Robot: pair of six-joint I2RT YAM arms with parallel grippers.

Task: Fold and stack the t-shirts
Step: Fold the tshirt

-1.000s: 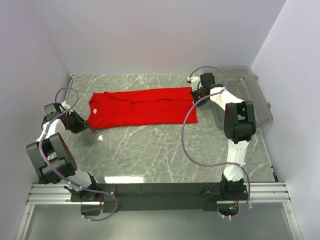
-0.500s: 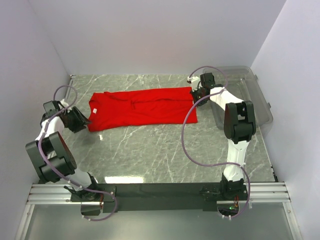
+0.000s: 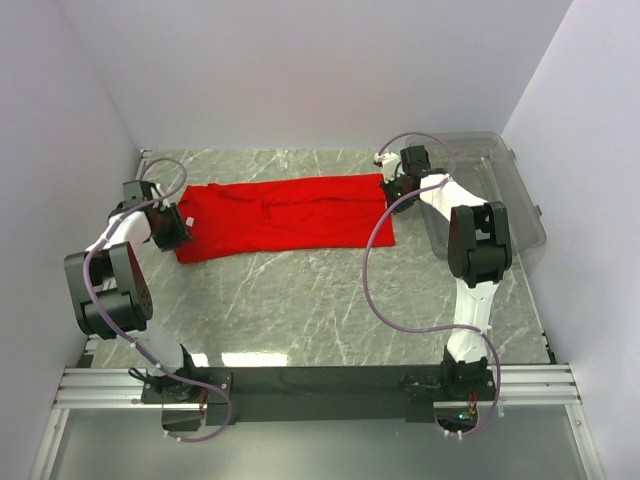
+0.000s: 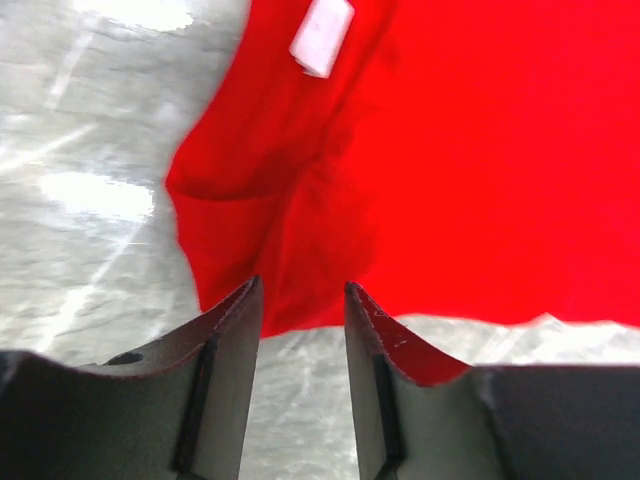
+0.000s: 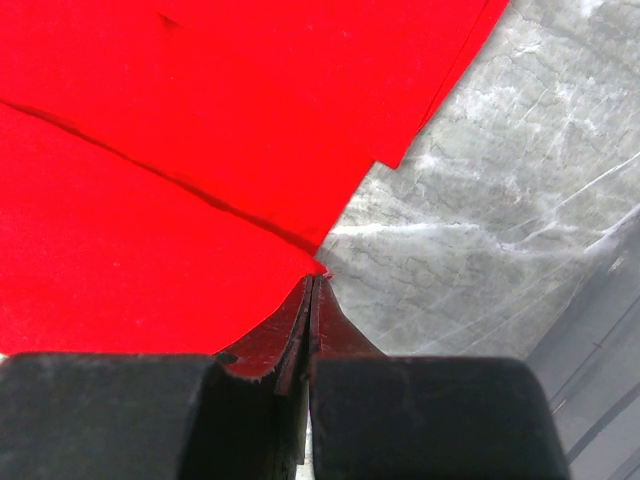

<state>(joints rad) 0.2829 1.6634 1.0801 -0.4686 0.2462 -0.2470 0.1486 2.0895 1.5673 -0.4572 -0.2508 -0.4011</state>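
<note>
- T-shirt (image 3: pixel 285 215) is lying as a long red band on the worktop (image 3: pixel 330 300), with its long axis running from one claw straight across to the other.
- Left claw (image 4: pixel 300 290) is hanging released with its jaws parted. The collar end's edge is lying just behind the fingertips, across the gap between them.
- White neck label (image 4: pixel 322 35) is sitting farther ahead of that claw, almost in line with the gap.
- Right claw (image 5: pixel 312 280) is clenching at the opposite end and appears to be pinching a corner of the cloth right at its tips. The rest of the cloth is spreading out ahead of it.
- Clear bin (image 3: pixel 500 190) is standing just beyond the right claw, on the side away from the shirt.
- Judging from this, the coming move is falling to the left claw, the nearer one to the free end. It is needing to ease forward and low so one jaw slips under the edge before closing, or it risks closing on nothing.
</note>
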